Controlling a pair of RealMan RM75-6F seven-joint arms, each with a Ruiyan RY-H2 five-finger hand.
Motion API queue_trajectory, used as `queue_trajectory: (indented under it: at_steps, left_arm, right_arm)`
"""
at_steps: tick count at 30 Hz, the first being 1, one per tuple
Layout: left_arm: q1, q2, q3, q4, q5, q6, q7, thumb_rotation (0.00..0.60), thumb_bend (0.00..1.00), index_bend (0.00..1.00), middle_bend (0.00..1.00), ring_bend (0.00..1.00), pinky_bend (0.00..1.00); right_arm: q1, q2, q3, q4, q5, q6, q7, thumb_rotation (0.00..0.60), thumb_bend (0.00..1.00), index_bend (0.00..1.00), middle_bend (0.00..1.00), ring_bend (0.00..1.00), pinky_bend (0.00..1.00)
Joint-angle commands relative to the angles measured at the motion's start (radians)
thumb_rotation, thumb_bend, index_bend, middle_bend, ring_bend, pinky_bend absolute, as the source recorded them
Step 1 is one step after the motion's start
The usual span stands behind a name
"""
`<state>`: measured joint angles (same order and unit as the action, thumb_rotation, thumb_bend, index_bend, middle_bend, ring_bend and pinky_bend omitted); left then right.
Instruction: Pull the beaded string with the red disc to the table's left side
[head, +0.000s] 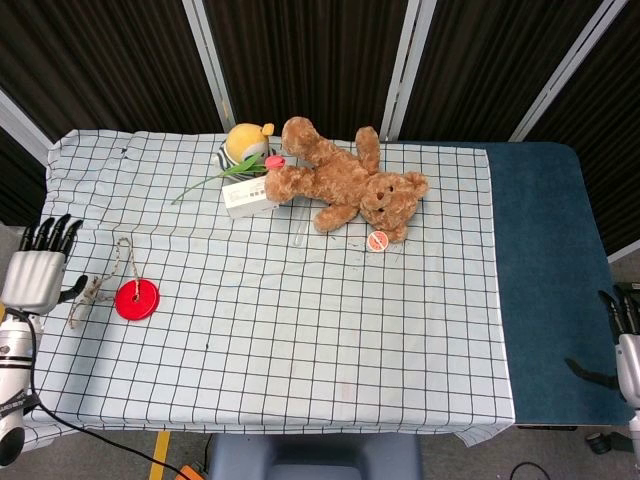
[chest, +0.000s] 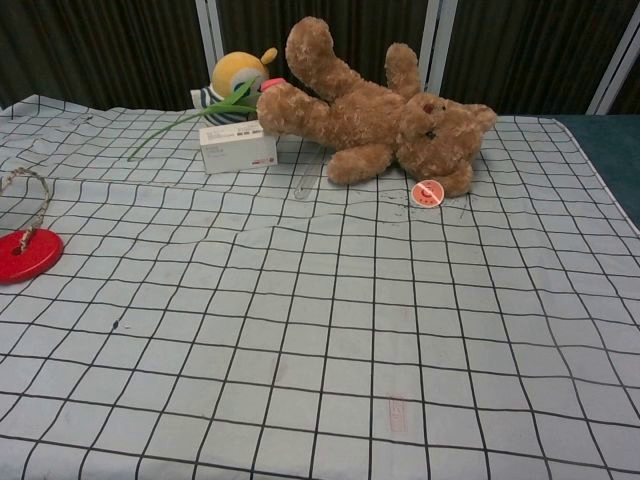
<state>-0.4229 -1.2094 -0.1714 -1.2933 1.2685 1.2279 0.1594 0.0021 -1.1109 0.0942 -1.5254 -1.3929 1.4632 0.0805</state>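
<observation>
The red disc (head: 137, 299) lies flat on the checked cloth near the table's left side; the chest view shows the same red disc (chest: 28, 255) at its left edge. Its beaded string (head: 122, 250) lies slack, looping up from the disc and back down to an end beside my left hand (head: 38, 272). That hand hovers at the table's left edge with fingers (head: 52, 236) straight and apart, holding nothing. The string loop (chest: 36, 190) also shows in the chest view. My right hand (head: 626, 345) sits off the table's right edge, empty, fingers extended.
A brown teddy bear (head: 345, 185) lies at the back middle with a white box (head: 248, 196), a yellow plush toy (head: 247, 140) and a green stem (head: 205, 183) beside it. A small orange tag (head: 377, 240) lies by the bear. Blue table surface (head: 545, 270) shows on the right.
</observation>
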Motion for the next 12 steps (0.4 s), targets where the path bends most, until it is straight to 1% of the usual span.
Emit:
queue_trajectory:
  at_steps: [1, 3, 4, 6, 7, 10, 12]
  left_arm:
    - [0.054, 0.056, 0.027, -0.065, 0.022, 0.066, -0.043, 0.600, 0.34, 0.00, 0.00, 0.00, 0.00]
    - [0.082, 0.070, 0.051, -0.092, 0.070, 0.104, -0.086, 0.600, 0.34, 0.00, 0.00, 0.00, 0.00]
    - [0.105, 0.072, 0.070, -0.106, 0.107, 0.139, -0.118, 0.600, 0.34, 0.00, 0.00, 0.00, 0.00]
    - [0.141, 0.064, 0.102, -0.123, 0.159, 0.189, -0.163, 0.600, 0.34, 0.00, 0.00, 0.00, 0.00]
    - [0.163, 0.052, 0.127, -0.127, 0.192, 0.217, -0.186, 0.600, 0.34, 0.00, 0.00, 0.00, 0.00]
    - [0.206, 0.019, 0.185, -0.106, 0.261, 0.260, -0.177, 0.600, 0.34, 0.00, 0.00, 0.00, 0.00]
    - [0.223, -0.003, 0.198, -0.092, 0.282, 0.282, -0.171, 0.600, 0.34, 0.00, 0.00, 0.00, 0.00]
  right_arm:
    - [-0.002, -0.002, -0.002, 0.003, -0.006, 0.006, 0.005, 0.600, 0.03, 0.00, 0.00, 0.00, 0.00]
    - [-0.005, -0.002, -0.004, 0.005, -0.011, 0.012, 0.012, 0.600, 0.03, 0.00, 0.00, 0.00, 0.00]
    - [-0.009, -0.003, -0.007, 0.005, -0.016, 0.019, 0.017, 0.600, 0.03, 0.00, 0.00, 0.00, 0.00]
    - [-0.015, -0.004, -0.011, 0.006, -0.022, 0.029, 0.025, 0.600, 0.03, 0.00, 0.00, 0.00, 0.00]
    - [-0.020, -0.005, -0.014, 0.007, -0.027, 0.035, 0.029, 0.600, 0.03, 0.00, 0.00, 0.00, 0.00]
    - [-0.026, -0.012, -0.018, 0.012, -0.034, 0.046, 0.033, 0.600, 0.03, 0.00, 0.00, 0.00, 0.00]
    - [-0.027, -0.017, -0.019, 0.014, -0.035, 0.047, 0.034, 0.600, 0.03, 0.00, 0.00, 0.00, 0.00]
